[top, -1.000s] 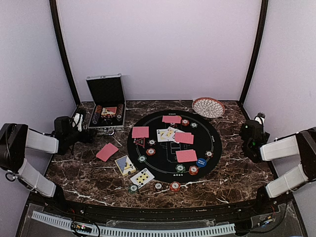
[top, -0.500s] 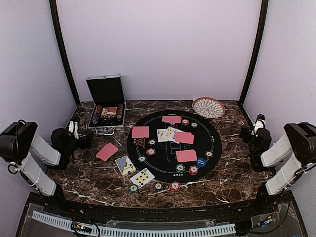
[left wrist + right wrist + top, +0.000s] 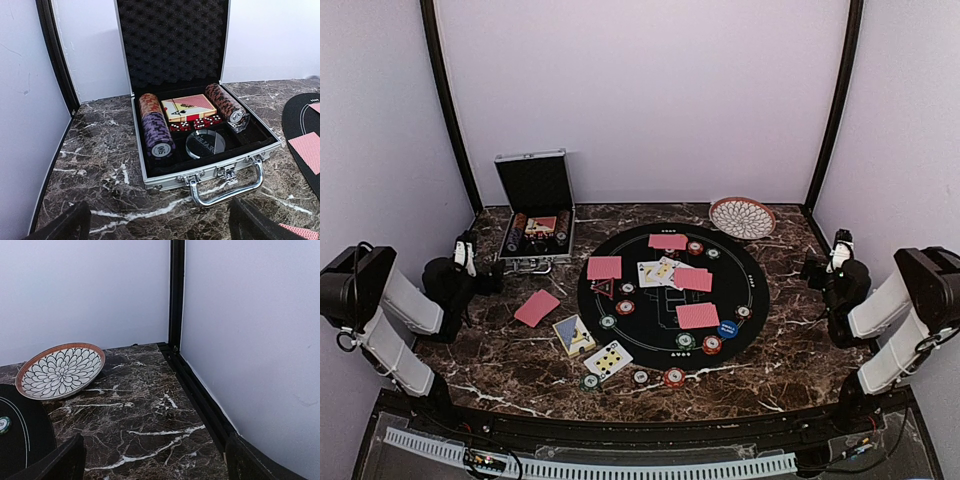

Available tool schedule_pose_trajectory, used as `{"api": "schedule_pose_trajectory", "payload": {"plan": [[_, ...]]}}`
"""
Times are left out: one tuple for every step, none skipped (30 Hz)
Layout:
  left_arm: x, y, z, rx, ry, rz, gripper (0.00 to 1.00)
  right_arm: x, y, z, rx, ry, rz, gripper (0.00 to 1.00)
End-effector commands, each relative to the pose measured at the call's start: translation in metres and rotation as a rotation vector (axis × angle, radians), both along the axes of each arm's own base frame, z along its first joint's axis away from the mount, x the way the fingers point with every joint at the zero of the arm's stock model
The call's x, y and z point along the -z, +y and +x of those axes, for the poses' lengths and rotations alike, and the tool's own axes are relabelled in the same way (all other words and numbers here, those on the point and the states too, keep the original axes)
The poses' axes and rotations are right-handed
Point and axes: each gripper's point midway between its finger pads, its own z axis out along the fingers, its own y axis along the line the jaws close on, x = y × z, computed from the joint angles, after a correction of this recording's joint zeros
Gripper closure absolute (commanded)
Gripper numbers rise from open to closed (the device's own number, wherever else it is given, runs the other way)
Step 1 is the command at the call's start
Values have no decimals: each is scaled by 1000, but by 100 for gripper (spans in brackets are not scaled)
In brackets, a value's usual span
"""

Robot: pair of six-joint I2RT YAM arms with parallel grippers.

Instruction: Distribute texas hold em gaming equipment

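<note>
Red-backed cards (image 3: pixel 697 316) lie face down on the round black mat (image 3: pixel 750 285), and one more (image 3: pixel 537 308) lies off it to the left. Face-up cards (image 3: pixel 608 359) lie near the mat's front left edge. Several poker chips (image 3: pixel 711 345) ring the mat, and the red-edged triangle marker (image 3: pixel 603 288) sits at its left. My left gripper (image 3: pixel 492 283) (image 3: pixel 157 222) is open and empty, just before the case handle. My right gripper (image 3: pixel 810 268) (image 3: pixel 155 467) is open and empty over bare marble at the right edge.
The open silver case (image 3: pixel 535 262) (image 3: pixel 200 176) stands at the back left, holding chip rolls (image 3: pixel 156 131), a card deck (image 3: pixel 188 107), red dice and a clear disc. The patterned dish (image 3: pixel 742 217) (image 3: pixel 60 370) sits at the back right. Black frame posts stand in both corners.
Both arms have shifted a little since a second ago. The left gripper has drawn back from the case. Cards and chips have not moved.
</note>
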Motion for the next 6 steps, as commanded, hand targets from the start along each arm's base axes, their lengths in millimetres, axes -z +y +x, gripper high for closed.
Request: {"api": "schedule_pose_trajectory", "payload": {"plan": [[-14, 4, 6, -18, -47, -5, 1, -16, 0, 6, -10, -58, 2, 2], [-14, 4, 6, -18, -47, -5, 1, -15, 0, 7, -12, -54, 3, 2], [-14, 4, 6, -19, -47, -5, 1, -15, 0, 8, -16, -53, 6, 2], [-13, 4, 5, -18, -46, -6, 1, -14, 0, 8, -22, -49, 10, 2], [-13, 4, 5, -18, -45, -7, 1, -15, 0, 9, -25, -50, 11, 1], [-13, 3, 6, -17, -46, -7, 1, -15, 0, 8, -25, -51, 11, 1]]}}
